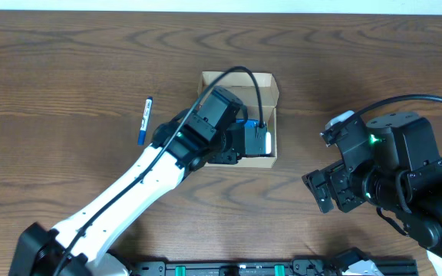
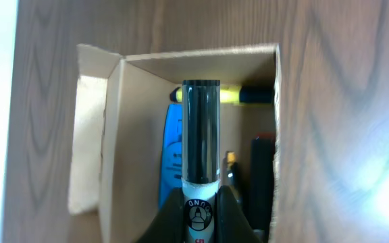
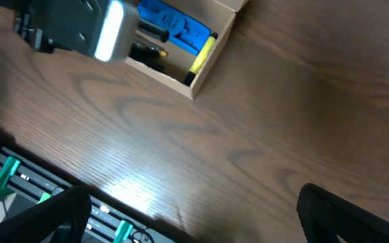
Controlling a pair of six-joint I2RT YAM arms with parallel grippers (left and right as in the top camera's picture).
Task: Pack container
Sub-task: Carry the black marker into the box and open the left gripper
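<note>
Two claws: left claw (image 2: pixel 200 206) clamped black-capped marker (image 2: pixel 201 128) over container (image 1: pixel 268 80), centre frame; right claw (image 1: pixel 322 192) wide, empty, lower right. Step: loading marker. Next, likely: lower, release inside; blue pen (image 1: pixel 144 120) lay outside, left.

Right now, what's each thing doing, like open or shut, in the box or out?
container, lid flap open, things inside.
left gripper, shut on the marker, over the container.
marker, held, pointing into the container.
yellow highlighter, lying inside the container.
blue item, lying inside the container.
blue pen, lying on the table, outside the container.
right gripper, open, empty.
</note>
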